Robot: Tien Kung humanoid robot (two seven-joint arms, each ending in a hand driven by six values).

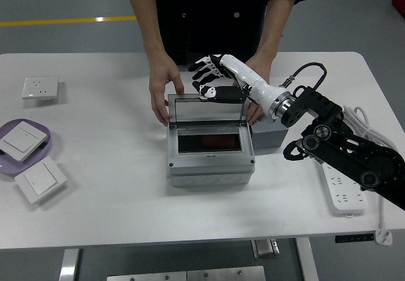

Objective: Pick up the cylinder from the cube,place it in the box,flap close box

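Right robot hand (212,78) hovers with fingers spread, holding nothing, at the raised lid (205,107) of the box (210,161) — the orange cylinder (215,143) lies inside, below. A person's hands (161,88) steady the box on the tabletop (114,192).

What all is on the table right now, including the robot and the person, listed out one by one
box: one, grey, table centre, clear lid raised, orange thing inside
cube: one, dark grey, right of the box, touching it
wall switches: two, white, far left; one on the plate
plate: one, purple, left edge
wall socket: one, white, far left, behind the plate
power strip: one, white with cable, right side
table: one, white
person's hands: two, at the box's far corners
right hand: one, white and black, fingers spread above the lid's far edge
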